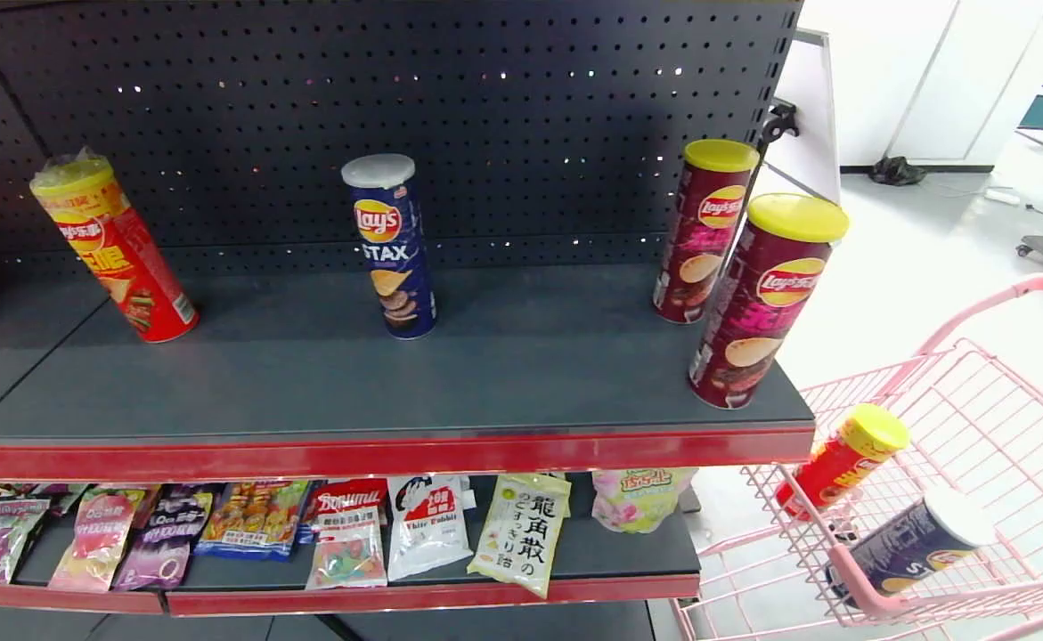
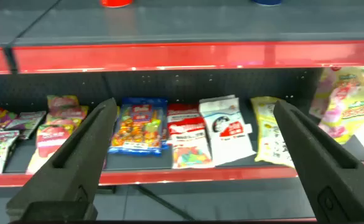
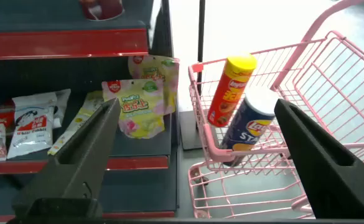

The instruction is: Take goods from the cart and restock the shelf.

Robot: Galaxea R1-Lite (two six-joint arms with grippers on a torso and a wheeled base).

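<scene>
Pink wire cart (image 1: 859, 588) holds a red yellow-lidded crisp tube (image 1: 837, 463) and a dark blue tube (image 1: 908, 545). Left gripper (image 2: 194, 106) and right gripper (image 3: 197, 102): jaws wide apart, empty.

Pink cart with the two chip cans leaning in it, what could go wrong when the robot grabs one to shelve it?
The red can and blue can lean close together in the cart corner; lifting one may topple the other. The open right gripper could snag the cart's wires. The front maroon can stands near the front right edge of the shelf; a bump could knock it off.
</scene>
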